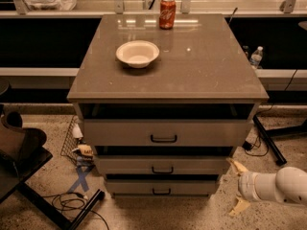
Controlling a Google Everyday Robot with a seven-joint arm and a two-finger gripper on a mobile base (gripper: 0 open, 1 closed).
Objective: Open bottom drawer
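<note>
In the camera view, the bottom drawer (129, 188) sits lowest in the cabinet (168, 56) and looks closed, with its black handle (161, 191) at centre. The gripper (237, 187) hangs just beside the cabinet's lower right corner, jaws apart. It should probably come round in front, level with that handle, then pull straight out.

We look from in front of the cabinet (201, 75), raised and tilted down, near enough that its top and front fill the view. Our gripper (233, 188) hangs low right, fingers spread, beside the cabinet's front right corner.
</note>
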